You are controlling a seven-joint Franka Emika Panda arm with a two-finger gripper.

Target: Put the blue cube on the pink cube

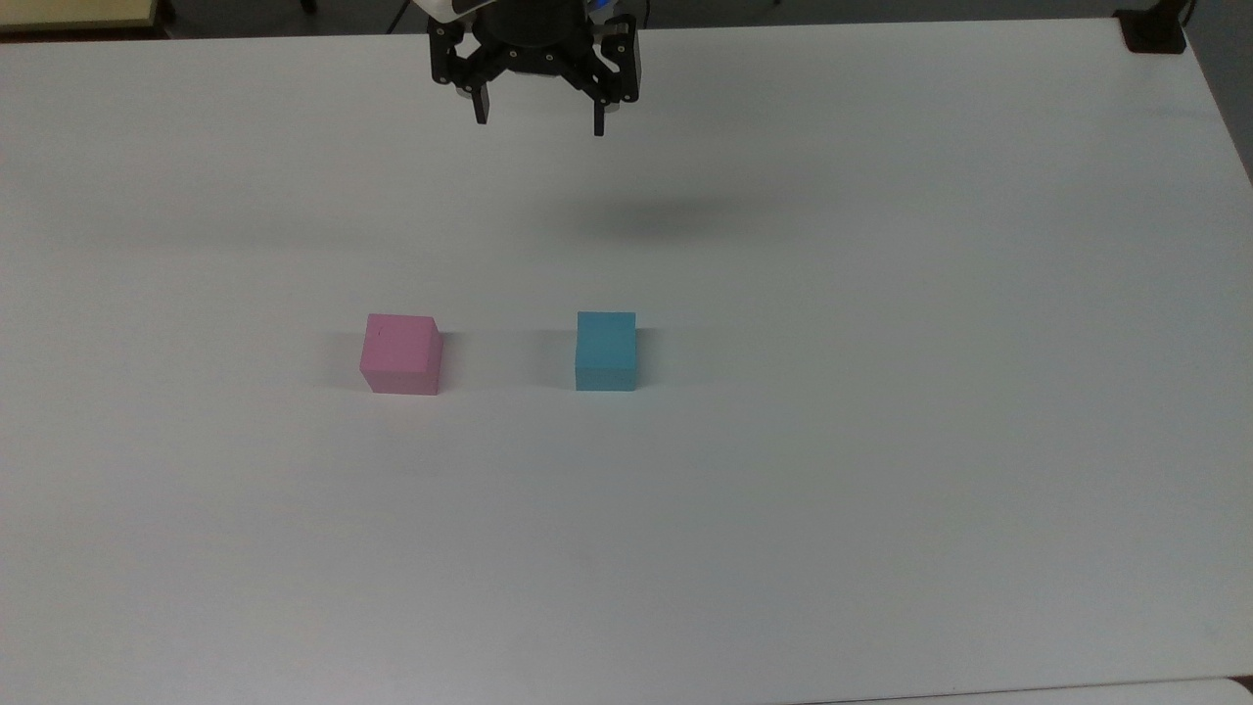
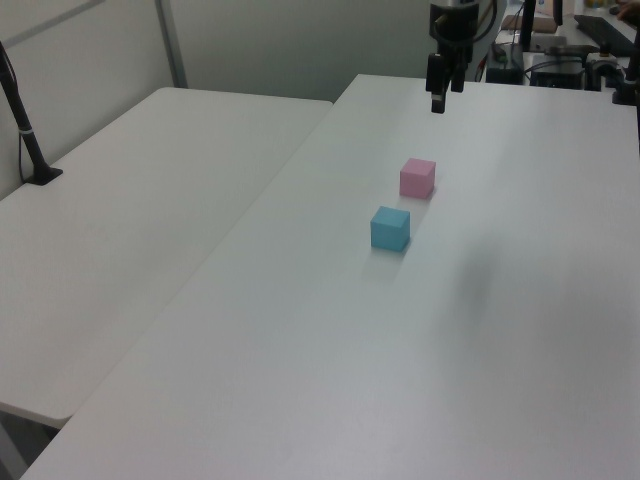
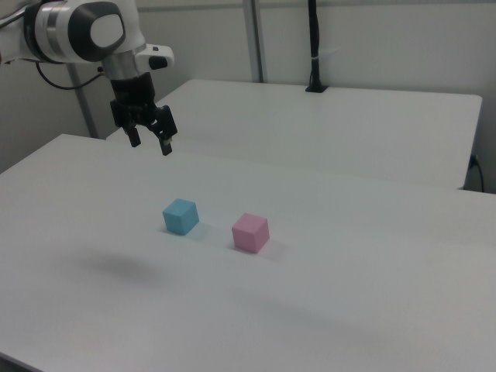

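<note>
The light blue cube (image 1: 606, 350) rests on the white table (image 1: 881, 441), with the pale pink cube (image 1: 401, 353) about a cube's width and a half to the top view's left of it. Both also appear in the left view, blue cube (image 2: 390, 228) nearer the camera than pink cube (image 2: 417, 178), and in the right view, blue cube (image 3: 180, 215) left of pink cube (image 3: 250, 232). My gripper (image 1: 539, 122) hangs open high above the table's far edge, well clear of both cubes, holding nothing. It also shows as gripper (image 2: 438, 103) and gripper (image 3: 149, 144).
A second white table (image 2: 130, 230) adjoins at the left view's left, with a black pole (image 2: 25, 125) standing on it. Cluttered equipment (image 2: 560, 40) sits past the far end. The gripper's shadow (image 1: 666, 217) falls on the table.
</note>
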